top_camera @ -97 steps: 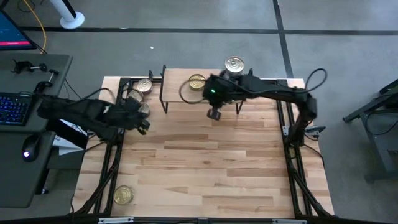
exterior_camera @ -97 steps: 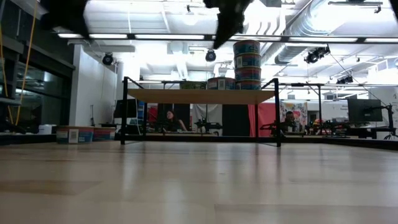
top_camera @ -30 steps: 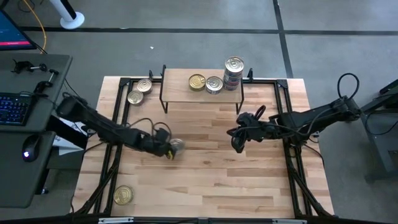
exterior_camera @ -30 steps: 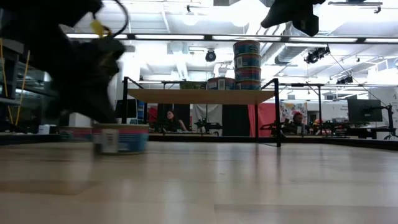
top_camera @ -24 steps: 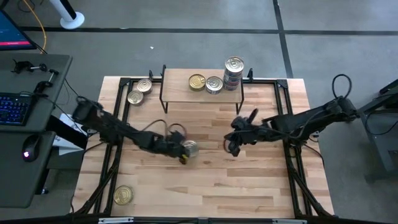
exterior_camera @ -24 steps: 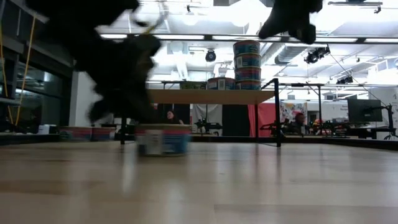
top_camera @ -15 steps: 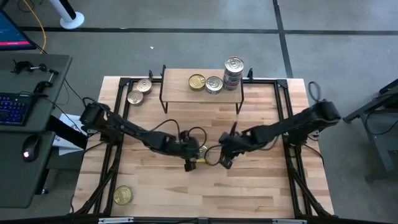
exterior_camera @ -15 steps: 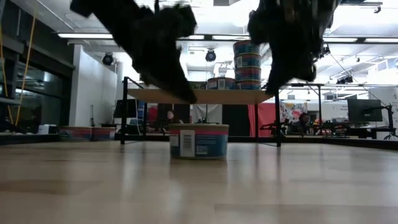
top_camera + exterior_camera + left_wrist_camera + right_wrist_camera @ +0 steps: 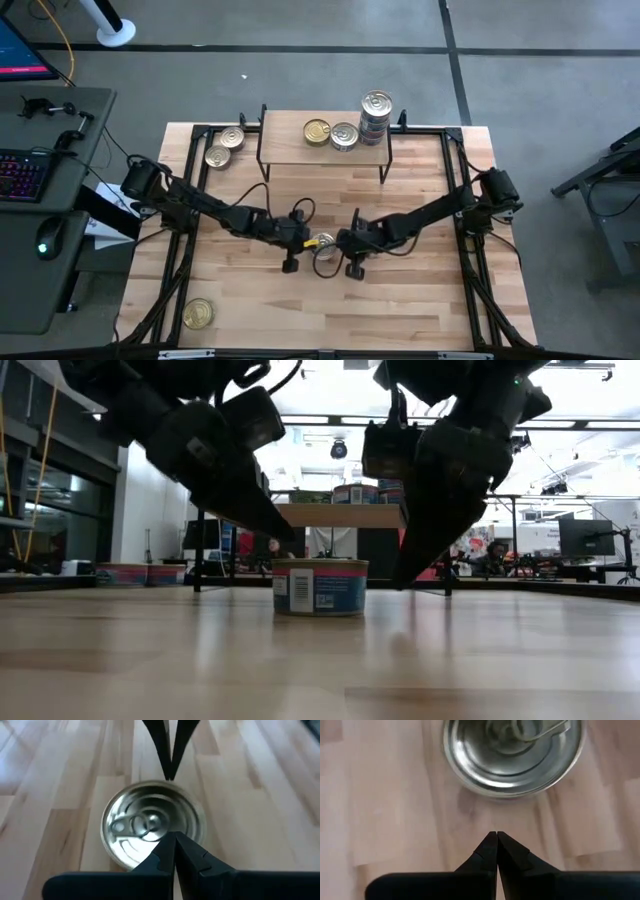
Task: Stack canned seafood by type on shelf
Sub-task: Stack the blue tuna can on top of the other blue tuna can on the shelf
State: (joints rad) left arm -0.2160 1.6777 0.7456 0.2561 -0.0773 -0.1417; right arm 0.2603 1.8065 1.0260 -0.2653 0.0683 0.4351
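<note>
Shelf [image 9: 300,148] holds several tins, four remain on worktop [image 9: 400,290]; both clenched end effectors, left [image 9: 291,264] and right [image 9: 352,270], flank centre tin [image 9: 324,246]

You are looking at a robotics lab: a concrete floor [image 9: 300,75], a desk with a keyboard [image 9: 22,172], exposed ceiling ducts [image 9: 470,435] and monitors [image 9: 585,538] behind.

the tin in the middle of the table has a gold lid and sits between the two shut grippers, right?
Not quite: the tin has a silver lid, as the left wrist view shows. The rest holds: it sits on the table between the left gripper and the right gripper, both shut and neither holding it.
</note>
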